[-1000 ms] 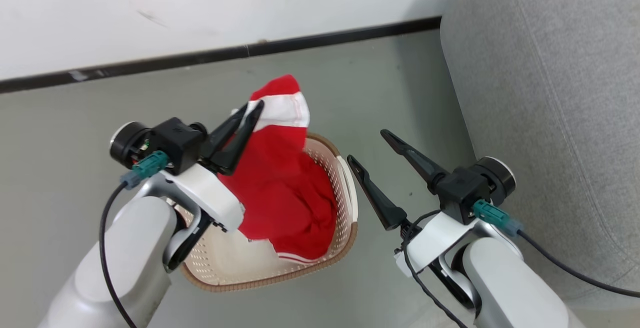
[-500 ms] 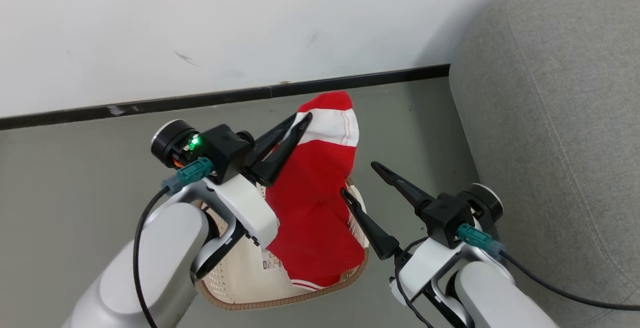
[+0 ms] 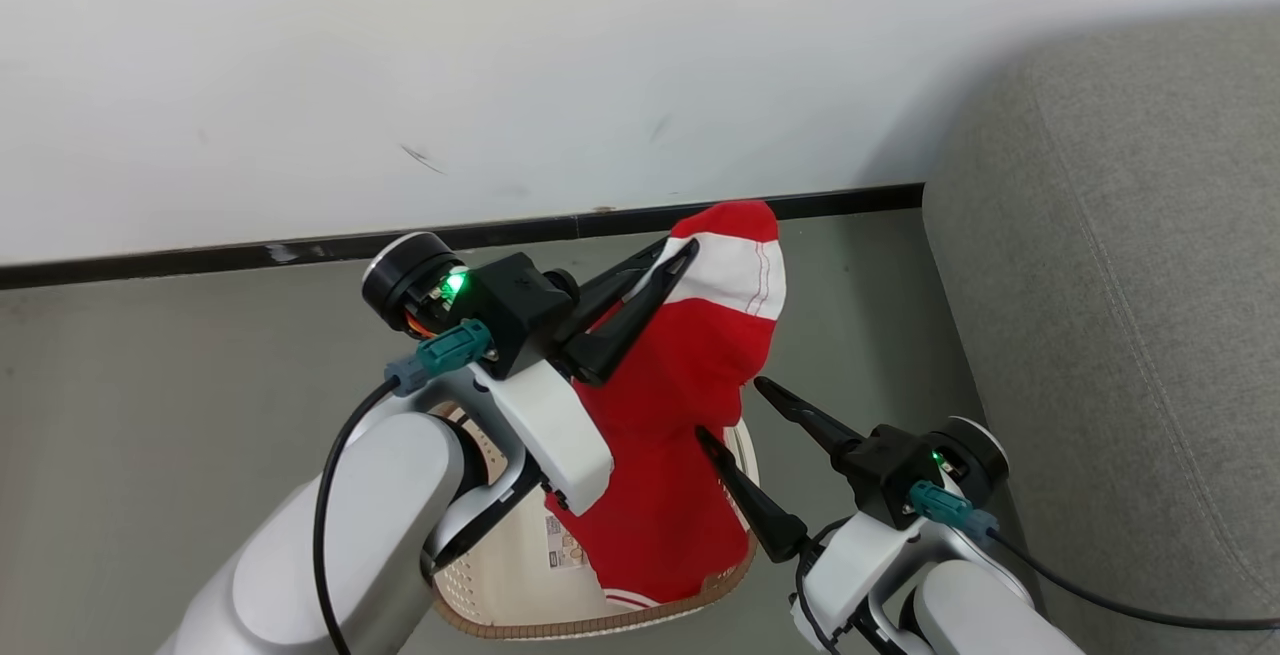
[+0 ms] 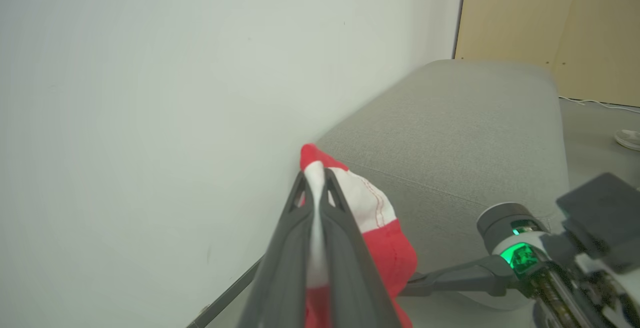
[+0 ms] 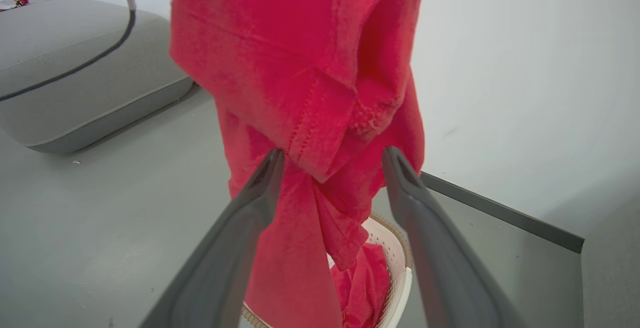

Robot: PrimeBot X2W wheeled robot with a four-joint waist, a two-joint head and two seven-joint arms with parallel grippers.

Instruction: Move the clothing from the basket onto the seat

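Two hazards are facing you now. Your left pincer (image 3: 680,253) is clamping shut on just a thin fold at the top of the red cloth garment with a white stitched band (image 3: 690,415), which is hanging above the oval cream perforated plastic basket with a brown woven-look rim (image 3: 600,625), its lower end dangling down inside. With so small a bite, the cloth is likely sitting loose enough to slip and drop onto the grey floor (image 3: 180,415) if you are swinging quickly toward the large grey fabric-upholstered seat (image 3: 1120,285), which is lying off to the robot's right, apart from the basket. That dangling hem is also threatening to catch the rim and drag or tip the basket. Your right pincer (image 3: 728,407) is standing wide open and empty, its fingers flanking the hanging cloth, so a careless sweep is risking a tangle.
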